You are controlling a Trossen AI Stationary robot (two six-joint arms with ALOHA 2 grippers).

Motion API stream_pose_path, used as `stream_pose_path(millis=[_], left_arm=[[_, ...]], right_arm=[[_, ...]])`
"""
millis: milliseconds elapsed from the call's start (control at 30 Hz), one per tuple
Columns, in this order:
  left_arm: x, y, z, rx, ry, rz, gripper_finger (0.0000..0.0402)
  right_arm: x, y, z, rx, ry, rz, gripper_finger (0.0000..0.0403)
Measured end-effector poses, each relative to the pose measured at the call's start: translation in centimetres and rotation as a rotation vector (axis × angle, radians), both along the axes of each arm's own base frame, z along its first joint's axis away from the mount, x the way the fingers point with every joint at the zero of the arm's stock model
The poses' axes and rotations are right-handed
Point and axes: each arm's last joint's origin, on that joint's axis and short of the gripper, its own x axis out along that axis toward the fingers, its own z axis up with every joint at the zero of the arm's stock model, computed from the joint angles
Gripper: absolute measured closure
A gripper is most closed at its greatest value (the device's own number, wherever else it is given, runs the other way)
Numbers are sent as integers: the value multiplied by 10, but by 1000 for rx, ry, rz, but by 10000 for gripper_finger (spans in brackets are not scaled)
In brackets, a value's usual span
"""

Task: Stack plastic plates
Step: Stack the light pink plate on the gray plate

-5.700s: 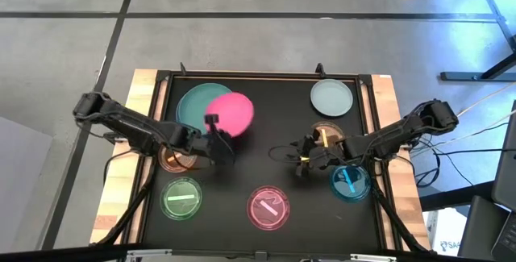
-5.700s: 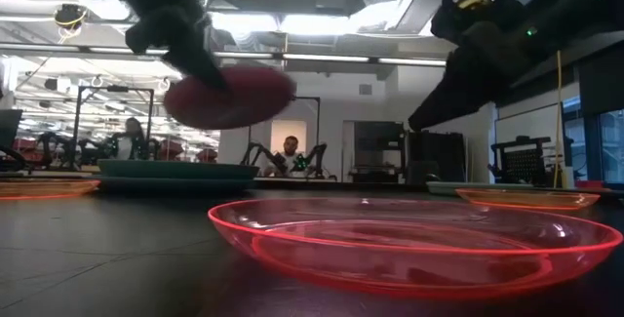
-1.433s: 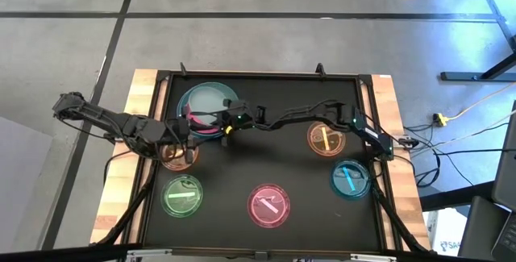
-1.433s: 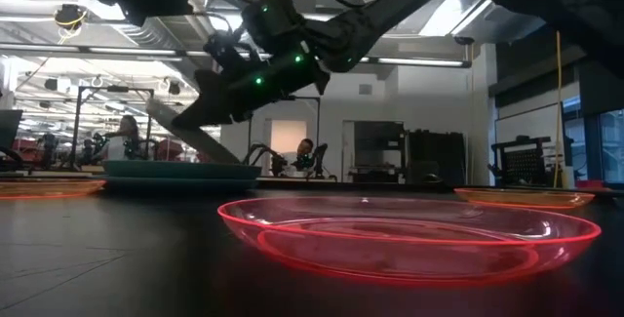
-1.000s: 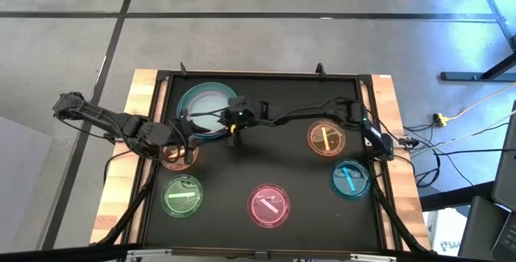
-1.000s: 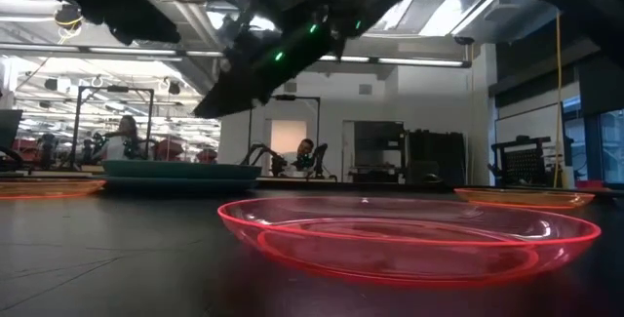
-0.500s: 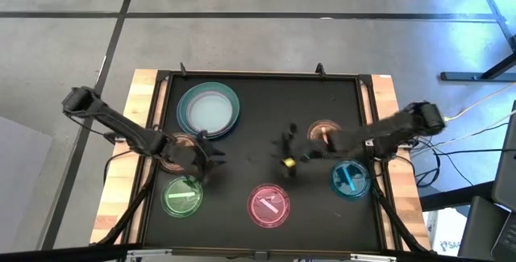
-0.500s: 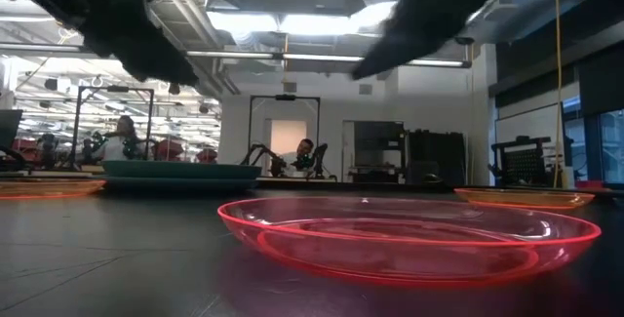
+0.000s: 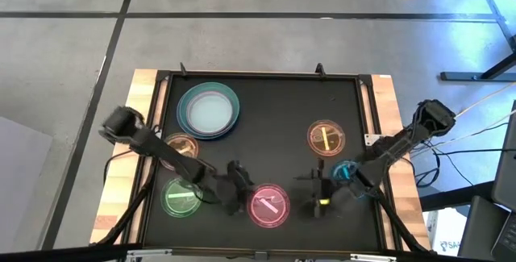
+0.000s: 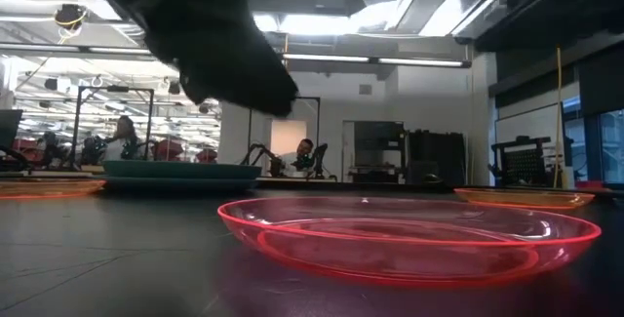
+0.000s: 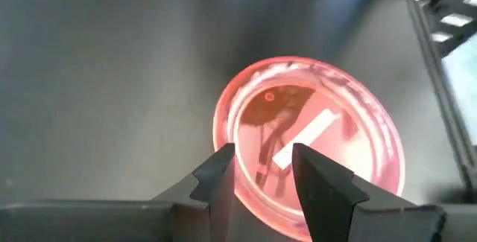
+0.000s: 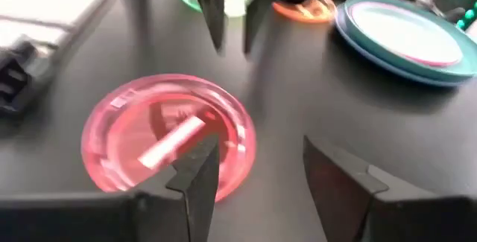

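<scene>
Pink translucent plate [image 9: 268, 205] between left gripper [image 9: 235, 188] (open) and right gripper [image 9: 317, 196], seemingly untouched.

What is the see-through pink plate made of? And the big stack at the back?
The pink plate looks like glossy translucent plastic: light glows along its rim and the dark table shows through. The stacked plates look like opaque plastic with a duller sheen; nothing shows through them.

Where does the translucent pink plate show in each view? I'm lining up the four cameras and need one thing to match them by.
High view: translucent pink plate, near the table's front edge, between both grippers.
Low view: it fills the foreground.
Left wrist view, just past the left gripper, fingers open.
Right wrist view, ahead of the right gripper, open.
Shared landmark: its pale bar mark.
</scene>
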Motion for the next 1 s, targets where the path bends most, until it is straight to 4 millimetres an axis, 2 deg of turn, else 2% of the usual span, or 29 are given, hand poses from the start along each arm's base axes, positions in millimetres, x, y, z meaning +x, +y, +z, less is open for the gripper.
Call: stream_pose_path(millis=[133, 367, 533, 733, 867, 1000], left_arm=[[25, -13, -11, -33, 112, 82, 273], [53, -20, -27, -140, 212, 236, 273], [55, -19, -29, -142, 233, 295, 273], [54, -14, -16, -124, 209, 305, 273], [52, -5, -24, -96, 283, 322, 273], [57, -4, -31, -119, 314, 256, 273]], right_arm=[[-17, 22, -2, 6, -31, 43, 217], [-44, 54, -16, 36, -46, 105, 217], [-57, 66, -26, 37, -40, 119, 217], [-65, 71, -31, 53, -28, 135, 217], [-66, 71, -31, 44, -23, 139, 217], [-66, 70, -32, 18, -21, 145, 217]])
